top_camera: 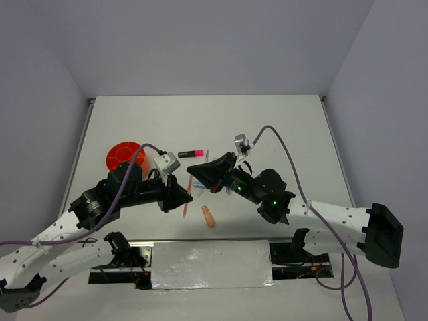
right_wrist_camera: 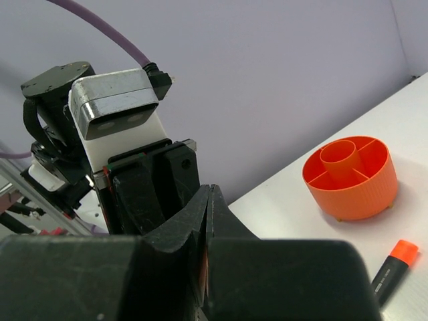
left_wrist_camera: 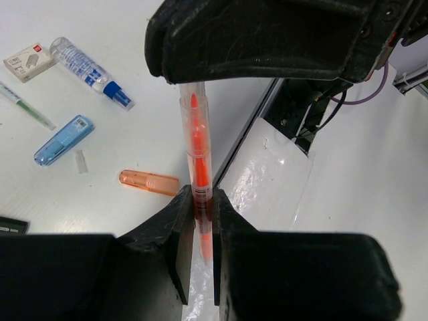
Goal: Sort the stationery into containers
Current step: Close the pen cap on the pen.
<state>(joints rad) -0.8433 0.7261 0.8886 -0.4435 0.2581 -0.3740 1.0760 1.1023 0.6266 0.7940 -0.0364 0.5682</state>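
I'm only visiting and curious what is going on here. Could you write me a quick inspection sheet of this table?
Surface: white table, no spills seen.
Job's things: orange tub at the left, nothing seen inside. The pink-capped highlighter, peach eraser, blue marker and white block lie loose. The orange pen is off the table.
Clutter: plastic sheet at the near edge.
Grippers: left gripper clamped on the orange pen. The right gripper is shut at the pen's far end, its hold unclear.
Cables: a purple cable loops from each arm.
Surroundings: plain pale walls, nothing else seen.
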